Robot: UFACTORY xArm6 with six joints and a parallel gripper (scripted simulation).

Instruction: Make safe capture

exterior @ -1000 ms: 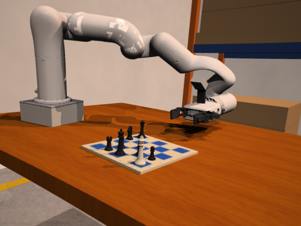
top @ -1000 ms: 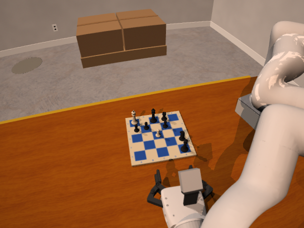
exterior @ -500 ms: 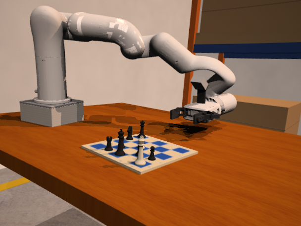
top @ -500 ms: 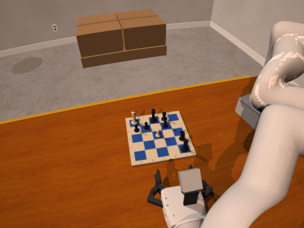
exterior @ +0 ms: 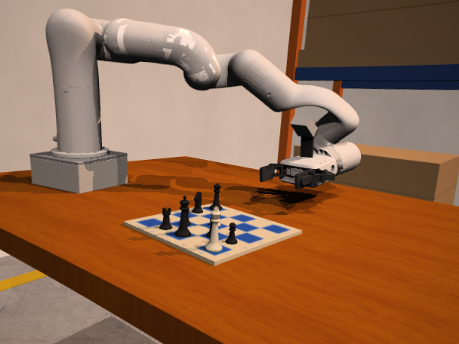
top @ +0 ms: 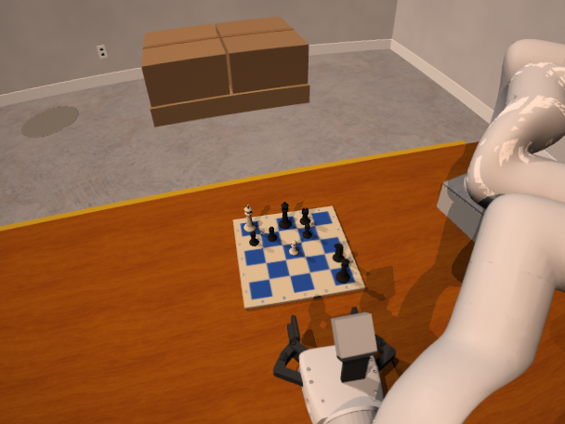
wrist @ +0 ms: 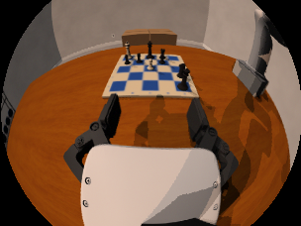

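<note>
Seen from the top view, the pincer [top: 324,314] [exterior: 283,177] [wrist: 154,103] is nearest, fingers fully apart, holding nothing and touching nothing above the worktop [top: 139,302] [exterior: 358,271] [wrist: 50,124]. Beyond it, the chessboard [top: 260,289] [exterior: 277,228] [wrist: 150,85] lies toward the worktop's far edge, bearing the upright white pawn [top: 294,248] [wrist: 150,64] and, farther, the white king [top: 249,220] [exterior: 214,234] [wrist: 128,51].

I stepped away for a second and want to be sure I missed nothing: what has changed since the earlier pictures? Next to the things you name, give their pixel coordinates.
Nothing visibly changed. The gripper [top: 323,313] [exterior: 281,178] [wrist: 154,103] still hangs open beside the chessboard [top: 260,302] [exterior: 260,243] [wrist: 111,91], and the white king [top: 249,222] [exterior: 214,235] [wrist: 128,51] and the other pieces stand as they did.
</note>
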